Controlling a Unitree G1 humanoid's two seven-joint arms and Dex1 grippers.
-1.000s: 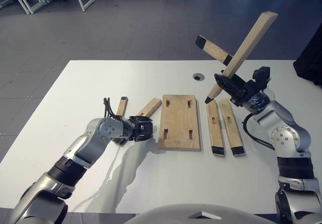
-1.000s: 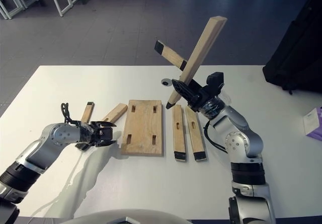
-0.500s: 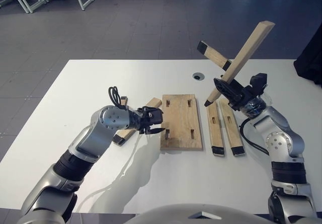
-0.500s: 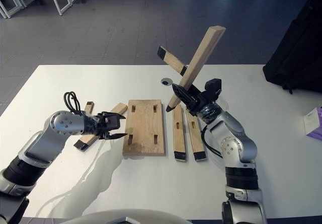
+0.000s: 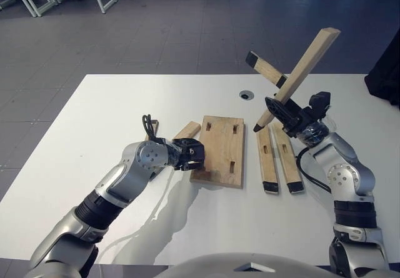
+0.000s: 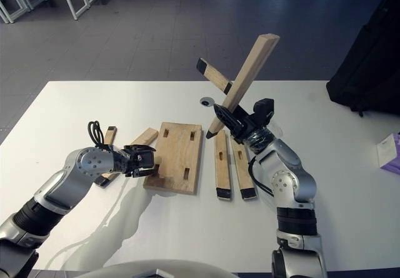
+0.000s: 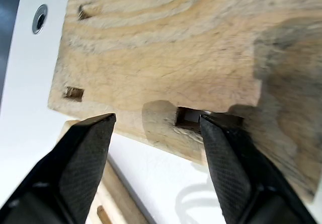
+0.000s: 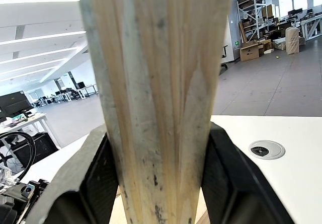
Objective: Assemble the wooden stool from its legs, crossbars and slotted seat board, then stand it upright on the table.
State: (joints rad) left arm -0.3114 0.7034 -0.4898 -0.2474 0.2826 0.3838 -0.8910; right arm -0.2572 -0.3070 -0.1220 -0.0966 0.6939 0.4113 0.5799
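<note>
Head view: the left gripper (image 5: 192, 155) has swung from the loose sticks (image 5: 185, 130) to the seat board (image 5: 222, 147), now skewed on the table (image 5: 94, 115); the right gripper (image 5: 281, 110) stays clamped on the crossed leg and crossbar (image 5: 300, 62), raised at far right. Left wrist view: its fingers (image 7: 80, 158) stand apart at the board's slotted edge, holding nothing. Right wrist view: fingers (image 8: 98, 178) pinch the leg (image 8: 156, 83), so fitting it to the board looks next.

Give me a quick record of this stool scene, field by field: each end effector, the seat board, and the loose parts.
left end effector: open, at the left edge of the board
right end effector: shut on a leg, raised over the table
held leg: tilted, a crossbar crossing it
board: on the table, four slots showing
loose legs: two, flat, right of the board
other pieces: left of the board, partly behind the left arm
</note>
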